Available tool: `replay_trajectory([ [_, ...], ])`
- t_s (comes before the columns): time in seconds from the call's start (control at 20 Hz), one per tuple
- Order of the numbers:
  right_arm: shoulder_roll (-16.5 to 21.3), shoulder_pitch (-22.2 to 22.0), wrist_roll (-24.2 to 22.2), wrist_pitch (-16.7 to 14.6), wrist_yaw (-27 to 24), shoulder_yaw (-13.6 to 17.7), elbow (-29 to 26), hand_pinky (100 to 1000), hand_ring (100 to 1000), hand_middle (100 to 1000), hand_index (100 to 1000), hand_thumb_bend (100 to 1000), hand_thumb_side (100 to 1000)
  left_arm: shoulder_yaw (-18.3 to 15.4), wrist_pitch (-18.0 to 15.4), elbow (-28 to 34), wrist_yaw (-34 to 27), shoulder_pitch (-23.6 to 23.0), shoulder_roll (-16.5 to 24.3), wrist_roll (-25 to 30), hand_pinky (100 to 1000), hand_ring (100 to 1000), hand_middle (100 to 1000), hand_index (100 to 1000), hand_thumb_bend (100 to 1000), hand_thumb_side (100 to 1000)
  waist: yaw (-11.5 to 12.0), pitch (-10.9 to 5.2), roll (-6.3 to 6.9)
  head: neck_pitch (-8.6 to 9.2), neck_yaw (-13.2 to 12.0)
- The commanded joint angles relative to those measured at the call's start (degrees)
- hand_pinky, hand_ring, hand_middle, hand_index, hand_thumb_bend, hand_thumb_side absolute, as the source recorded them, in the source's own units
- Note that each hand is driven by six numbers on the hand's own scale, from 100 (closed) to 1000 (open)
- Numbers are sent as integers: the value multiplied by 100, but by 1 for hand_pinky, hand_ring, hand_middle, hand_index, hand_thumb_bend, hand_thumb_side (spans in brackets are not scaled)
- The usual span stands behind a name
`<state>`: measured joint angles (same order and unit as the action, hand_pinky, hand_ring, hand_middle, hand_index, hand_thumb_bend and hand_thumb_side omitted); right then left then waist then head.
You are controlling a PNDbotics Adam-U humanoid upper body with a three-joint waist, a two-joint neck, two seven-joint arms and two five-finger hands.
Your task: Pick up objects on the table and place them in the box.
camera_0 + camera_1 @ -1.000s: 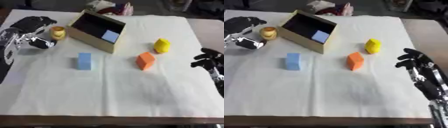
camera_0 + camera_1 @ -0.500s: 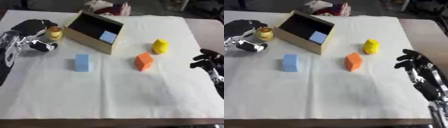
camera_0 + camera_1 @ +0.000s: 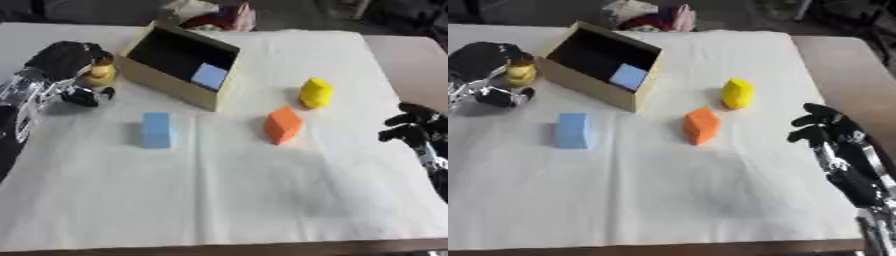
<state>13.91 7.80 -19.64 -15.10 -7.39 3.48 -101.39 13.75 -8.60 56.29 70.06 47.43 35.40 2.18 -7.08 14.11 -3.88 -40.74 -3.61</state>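
At about 10 o'clock, the left hand (image 3: 66, 62) closes in, still open, on a small yellow object (image 3: 99, 73) just beside the box (image 3: 171, 82), which holds a light-blue block (image 3: 210, 76). A blue block (image 3: 157, 129), orange block (image 3: 283, 124) and yellow block (image 3: 315, 92) lie on the white cloth (image 3: 227, 200). The right hand (image 3: 826, 131) rests at 3 o'clock, fingers relaxed, grasping nothing.

My left hand (image 3: 63, 62) is black with silver bits, still open, closing in on a small yellow-orange thing (image 3: 101, 74). The box (image 3: 178, 65) is tan outside and dark inside, with a pale blue block (image 3: 210, 76) in it. On the cream cloth (image 3: 227, 190) there's a light blue block (image 3: 157, 130), an orange one (image 3: 283, 124) and a yellow one (image 3: 315, 92), and my right hand (image 3: 833, 135) is black.
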Motion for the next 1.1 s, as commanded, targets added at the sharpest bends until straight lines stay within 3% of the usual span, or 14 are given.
replay_trajectory([
  [0.05, 144, 50, 3, 0, -40, 34, -87, 734, 602, 656, 860, 100, 470, -58, 130, 73, 134, 106, 133, -168, 717, 664, 686, 860, 220, 378, -12, -80, 41, 67, 29],
  [0.6, 138, 24, 12, 28, -28, 57, -94, 734, 602, 656, 860, 100, 470, -114, 188, 240, 242, 90, 322, -503, 605, 541, 569, 780, 100, 286, 32, -115, 89, 73, 74],
  [0.85, 145, 17, 19, 37, -17, 66, -98, 733, 602, 657, 860, 100, 470, -116, 153, 384, 136, 55, 415, -490, 572, 510, 537, 757, 100, 279, 49, -123, 109, 69, 91],
  [0.9, 147, 13, 19, 39, -15, 67, -98, 733, 602, 657, 860, 100, 470, -118, 147, 419, 121, 45, 448, -483, 487, 442, 471, 692, 100, 270, 60, -130, 120, 66, 99],
  [1.1, 148, 8, 19, 48, -8, 69, -102, 733, 602, 655, 860, 100, 470, -135, 148, 504, 49, 0, 520, -391, 413, 385, 426, 647, 100, 267, 75, -145, 134, 69, 108],
])
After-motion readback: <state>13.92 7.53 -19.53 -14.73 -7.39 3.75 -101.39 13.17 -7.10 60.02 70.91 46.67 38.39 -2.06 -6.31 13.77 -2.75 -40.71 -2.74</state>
